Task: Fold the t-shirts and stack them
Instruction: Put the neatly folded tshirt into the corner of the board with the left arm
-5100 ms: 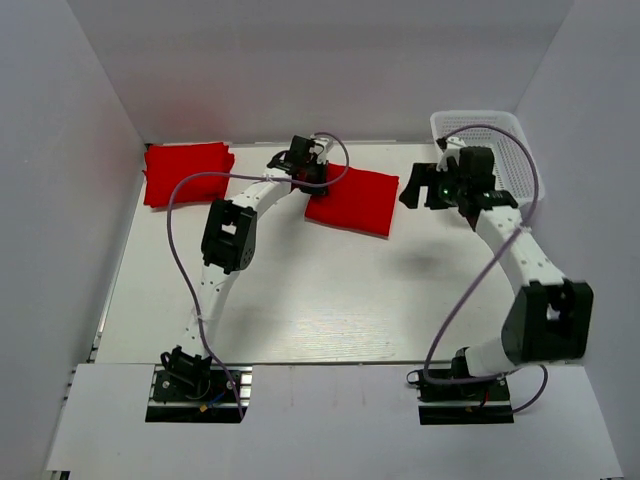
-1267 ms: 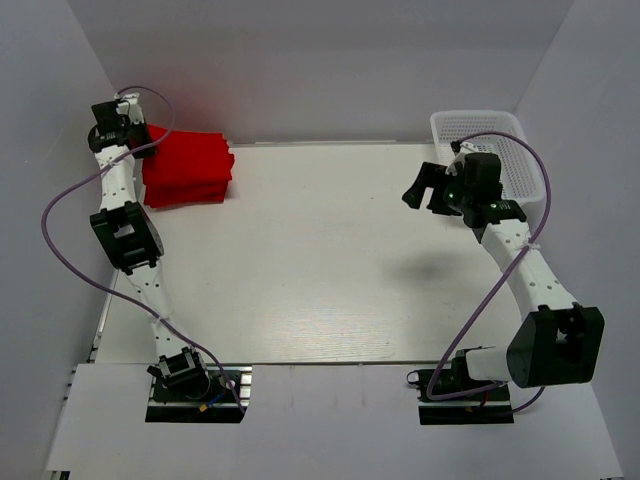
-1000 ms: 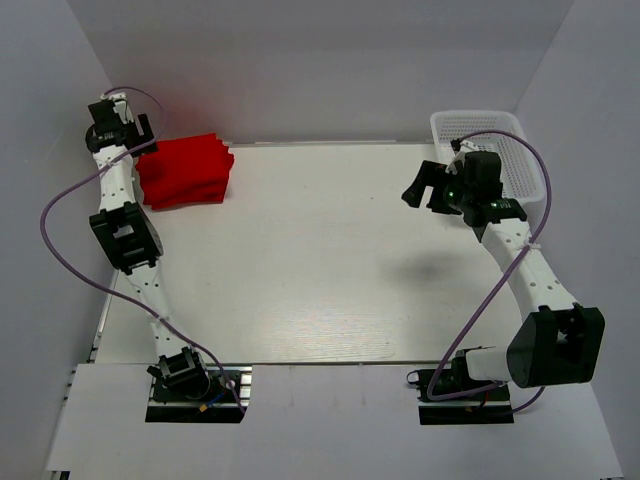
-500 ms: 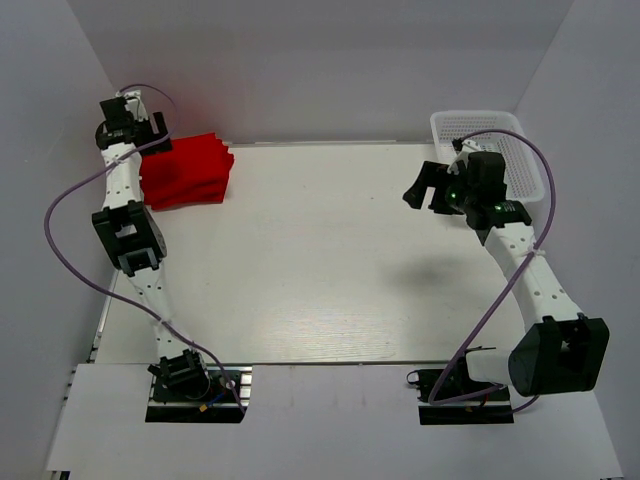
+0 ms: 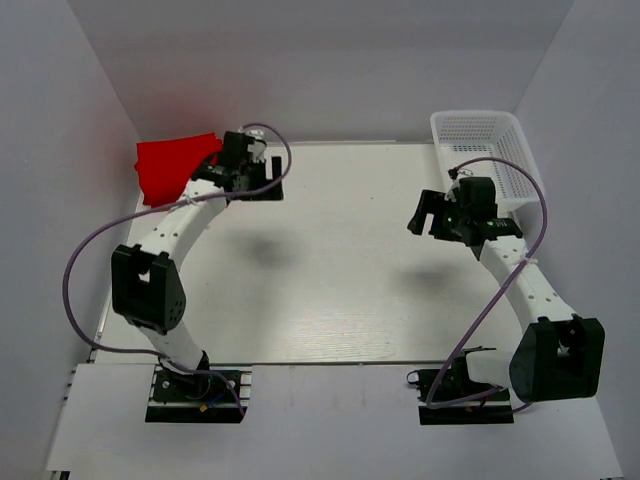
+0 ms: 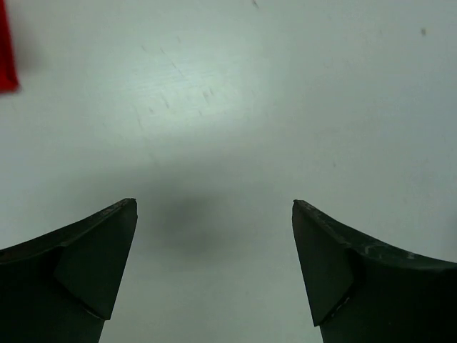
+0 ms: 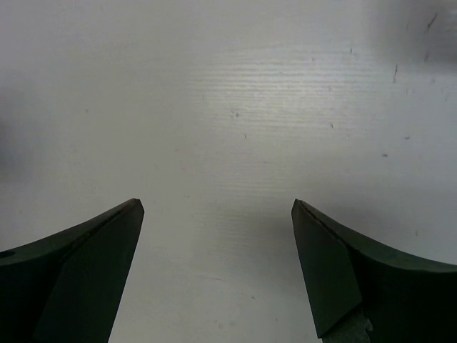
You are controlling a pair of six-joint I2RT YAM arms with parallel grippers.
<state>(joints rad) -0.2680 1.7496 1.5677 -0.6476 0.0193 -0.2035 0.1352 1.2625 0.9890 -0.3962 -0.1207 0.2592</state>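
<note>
Left tool (image 5: pixel 266 181) and right tool (image 5: pixel 424 213) both gape wide, empty; one red t-shirts pile (image 5: pixel 168 166), one basket (image 5: pixel 480 128).

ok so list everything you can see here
shirts: one pile, number unclear, red, table's far left corner
basket: one, white mesh, far right corner
table: one, white
cables: two, purple, one along each arm
arms: two, white with black joints, bases at near edge
left end effector: black, open, empty, above table right of shirts
right end effector: black, open, empty, above table near basket
</note>
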